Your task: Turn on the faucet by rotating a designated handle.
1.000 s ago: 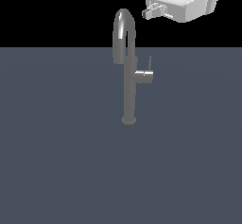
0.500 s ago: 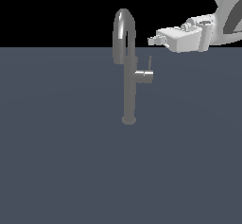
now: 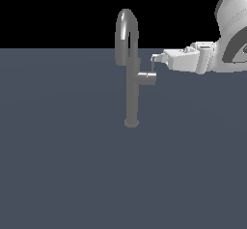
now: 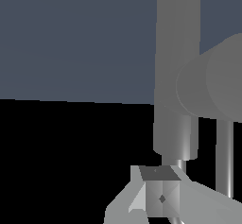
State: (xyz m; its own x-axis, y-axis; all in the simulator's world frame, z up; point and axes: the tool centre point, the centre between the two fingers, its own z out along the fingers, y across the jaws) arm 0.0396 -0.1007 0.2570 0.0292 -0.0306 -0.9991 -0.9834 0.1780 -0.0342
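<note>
Now we have lowered the claw, spread indeterminate, from beside the top of the spout to the handle on the faucet mid-counter, so rotation looks imminent.

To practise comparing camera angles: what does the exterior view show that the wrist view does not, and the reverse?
Only the exterior view shows the whole faucet with its arched spout and round base, plus the arm's white body behind the gripper. Only the wrist view shows the handle large and close, its round end face plain, with a fingertip just before it. Both share the column, the handle stub and its thin rod lever.
</note>
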